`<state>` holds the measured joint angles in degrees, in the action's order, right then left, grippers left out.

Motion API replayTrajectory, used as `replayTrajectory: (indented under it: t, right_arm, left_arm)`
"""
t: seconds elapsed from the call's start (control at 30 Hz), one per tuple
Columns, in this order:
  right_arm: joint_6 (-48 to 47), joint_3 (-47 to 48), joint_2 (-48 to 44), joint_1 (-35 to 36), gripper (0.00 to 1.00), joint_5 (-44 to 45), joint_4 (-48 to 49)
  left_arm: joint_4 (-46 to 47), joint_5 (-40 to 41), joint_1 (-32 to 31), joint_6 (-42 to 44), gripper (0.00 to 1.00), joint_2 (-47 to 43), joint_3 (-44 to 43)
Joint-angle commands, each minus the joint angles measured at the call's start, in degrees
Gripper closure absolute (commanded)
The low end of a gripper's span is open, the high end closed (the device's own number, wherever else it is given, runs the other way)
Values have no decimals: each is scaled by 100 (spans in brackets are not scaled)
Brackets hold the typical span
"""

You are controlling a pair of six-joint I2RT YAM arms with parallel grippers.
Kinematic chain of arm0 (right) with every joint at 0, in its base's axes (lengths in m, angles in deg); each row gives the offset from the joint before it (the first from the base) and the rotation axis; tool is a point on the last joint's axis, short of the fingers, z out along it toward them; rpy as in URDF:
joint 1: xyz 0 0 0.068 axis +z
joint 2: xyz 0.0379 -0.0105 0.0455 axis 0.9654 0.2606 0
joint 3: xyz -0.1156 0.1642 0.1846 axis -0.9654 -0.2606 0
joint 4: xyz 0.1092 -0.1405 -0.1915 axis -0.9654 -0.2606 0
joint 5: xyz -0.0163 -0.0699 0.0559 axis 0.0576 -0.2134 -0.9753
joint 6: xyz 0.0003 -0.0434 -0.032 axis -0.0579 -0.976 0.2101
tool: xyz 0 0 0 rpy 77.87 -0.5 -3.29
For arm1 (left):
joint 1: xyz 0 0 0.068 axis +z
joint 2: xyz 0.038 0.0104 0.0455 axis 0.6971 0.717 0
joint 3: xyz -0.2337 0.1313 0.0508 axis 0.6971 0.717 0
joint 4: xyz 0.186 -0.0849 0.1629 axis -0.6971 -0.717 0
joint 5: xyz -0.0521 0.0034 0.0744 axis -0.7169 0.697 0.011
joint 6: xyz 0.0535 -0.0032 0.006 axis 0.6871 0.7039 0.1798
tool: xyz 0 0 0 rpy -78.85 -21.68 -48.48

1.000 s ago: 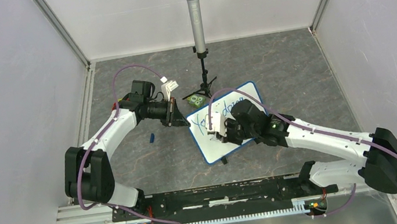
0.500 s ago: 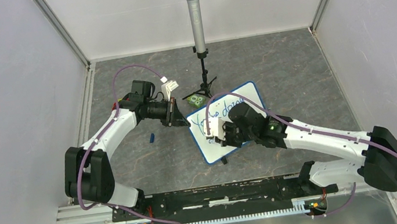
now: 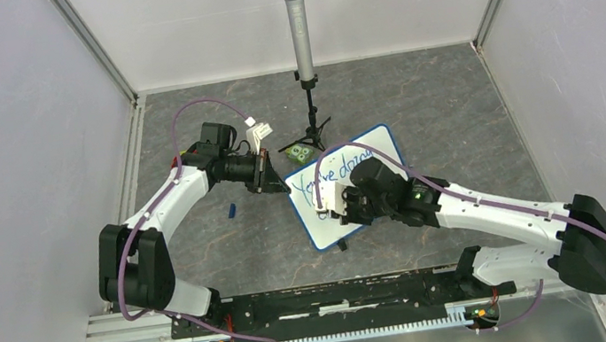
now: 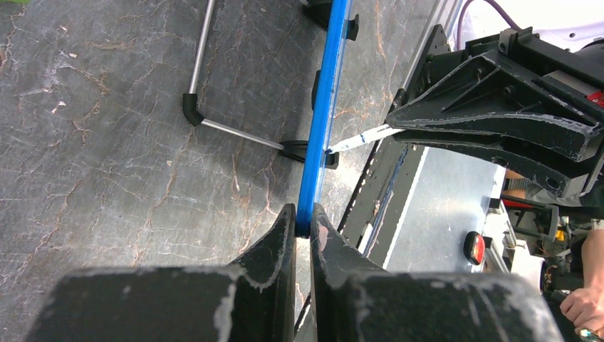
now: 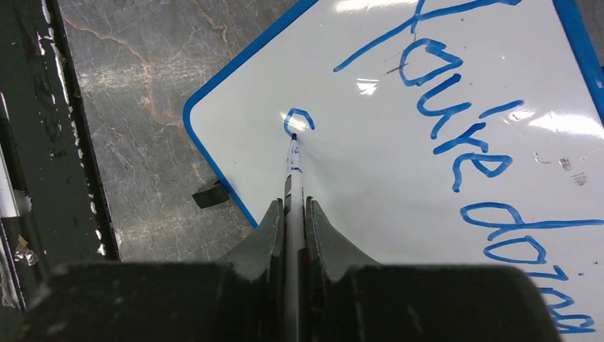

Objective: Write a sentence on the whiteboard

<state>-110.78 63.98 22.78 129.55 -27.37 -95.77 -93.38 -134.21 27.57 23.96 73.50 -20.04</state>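
Now my right fingers (image 5: 274, 228) pinch a slim white marker pen (image 5: 293, 174). Its blue tip touches the small white whiteboard with rounded corners and a thin blue edge (image 5: 370, 214), at a small loop that starts a second line. Above the loop, the blue handwritten sentence (image 5: 456, 121) reads "You're doing". My left fingers (image 4: 274, 242) clamp the board's edge, steadying it mid grey marbled worktop (image 3: 451, 105). I judge the first letter of "great" is in hand. Next comes its tail, which calls for light, even pressure.

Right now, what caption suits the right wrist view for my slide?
Right gripper holds a marker, tip on a small blue loop beside the sentence on the whiteboard.
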Motion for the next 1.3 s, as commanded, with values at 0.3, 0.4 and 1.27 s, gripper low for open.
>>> replayTrajectory:
  t: [0.3,0.4,1.27]
  right_arm:
    - [-1,381,48,-2,100,352,148]
    - [-40,282,36,-7,100,296,67]
    - [64,245,242,300,100,-289,54]
  left_arm:
    - [16,73,-16,-20,98,34,-224]
    - [18,77,-16,-25,98,56,-225]
    - [14,104,-16,-11,98,76,-216]
